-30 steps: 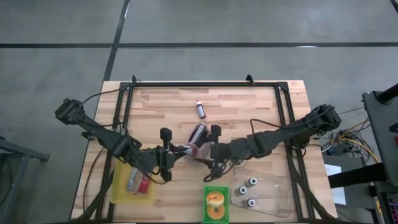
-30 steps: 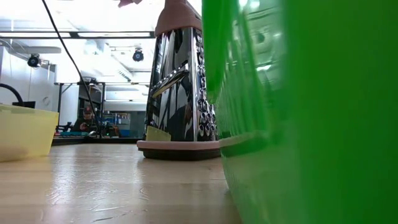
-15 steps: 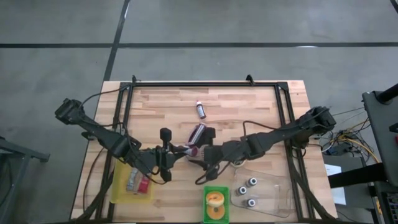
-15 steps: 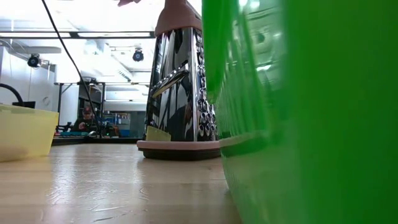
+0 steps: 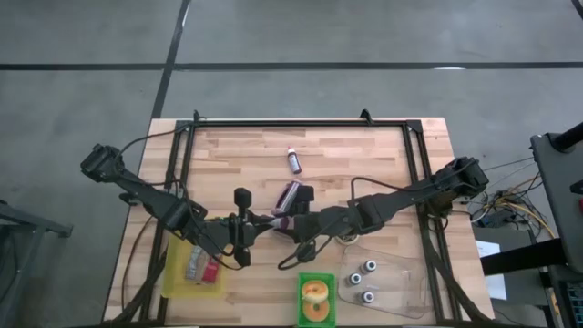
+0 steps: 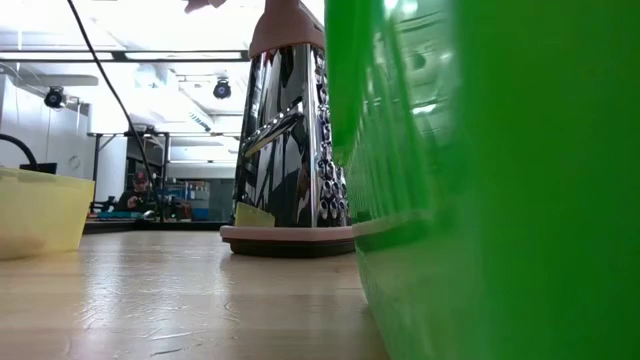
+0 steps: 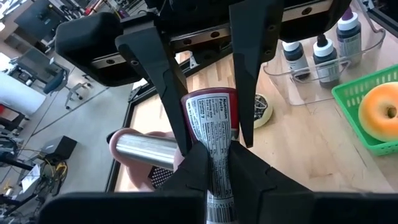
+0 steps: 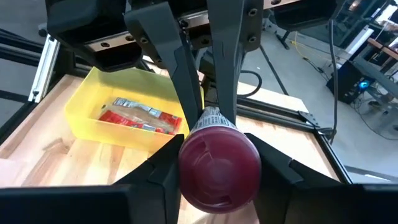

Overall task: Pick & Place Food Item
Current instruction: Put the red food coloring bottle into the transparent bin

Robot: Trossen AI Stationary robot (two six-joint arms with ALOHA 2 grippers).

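The maroon food tube was suspended above the table centre, beside the grater, with the left gripper clenched on its crimped tail and the right gripper closed around its capped end. Its long axis ran level between both grippers, cap toward the right arm. Compared with one second earlier, the right jaws had narrowed from wide open onto the tube
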